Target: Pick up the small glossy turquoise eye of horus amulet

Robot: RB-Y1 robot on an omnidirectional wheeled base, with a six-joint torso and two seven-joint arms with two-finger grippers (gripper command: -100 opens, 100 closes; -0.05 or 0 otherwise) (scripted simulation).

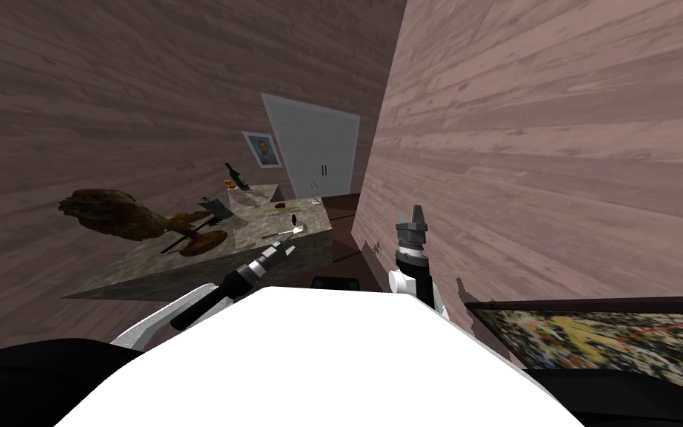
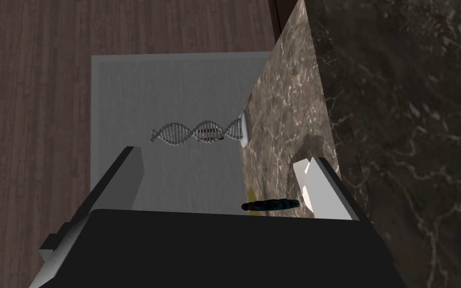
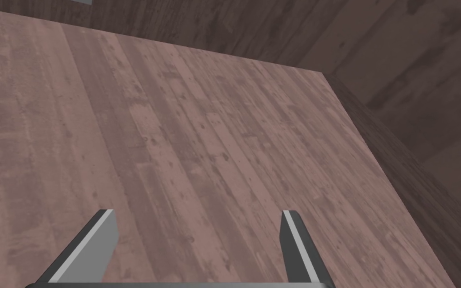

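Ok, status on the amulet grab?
Left gripper jaws open, amulet still ahead of them, not gripped. Right gripper open, idle. Helix model stands beyond amulet.

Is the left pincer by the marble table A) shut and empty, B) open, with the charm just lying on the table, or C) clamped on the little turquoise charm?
B: the left pincer has its fingers wide apart, and the turquoise amulet lies on the marble table, not squeezed between them.
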